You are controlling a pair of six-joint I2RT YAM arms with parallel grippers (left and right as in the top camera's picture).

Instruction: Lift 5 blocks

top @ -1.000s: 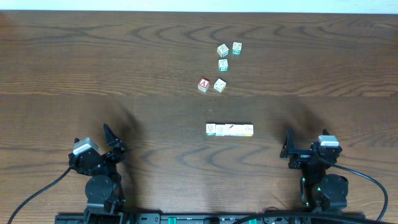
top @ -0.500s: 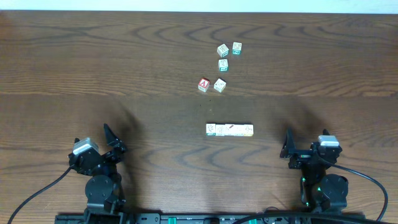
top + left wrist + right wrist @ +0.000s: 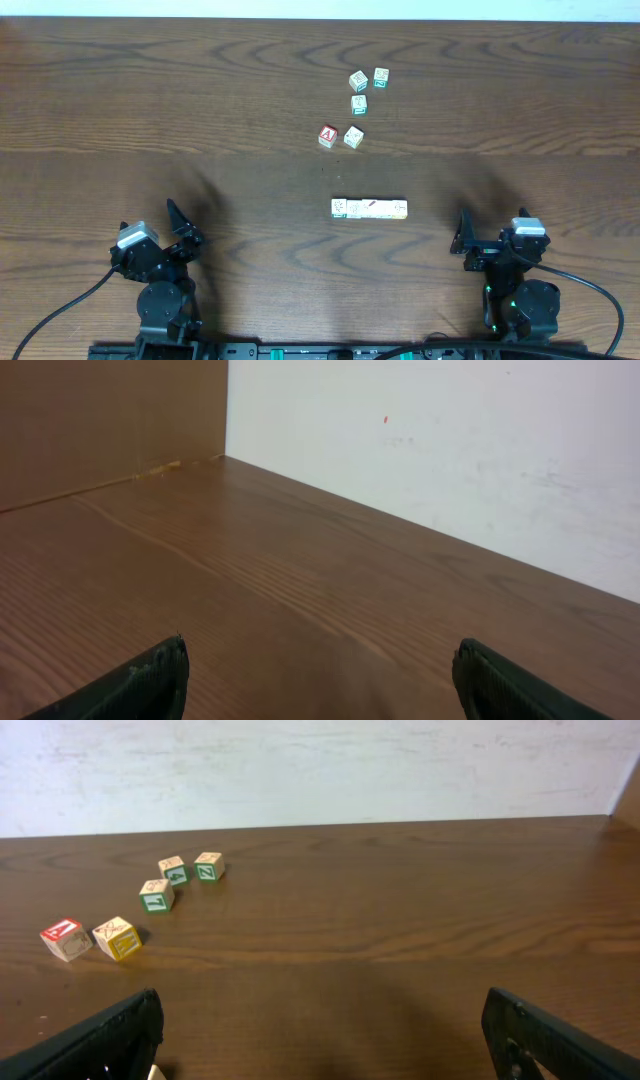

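Five blocks in a row at mid-surface, untouched, both sets of fingers spread wide.

The blocks (image 3: 369,208) lie side by side, touching, in a straight line on the wooden surface (image 3: 200,100), between the two arms and nearer the right one. Beyond them sit five loose cubes (image 3: 358,104), among them the red "A" cube (image 3: 327,136). The left fingers (image 3: 150,680) and right fingers (image 3: 560,1035) stand well apart, holding nothing.

Black arms (image 3: 160,290), grey caps (image 3: 137,236), black cables (image 3: 75,300)
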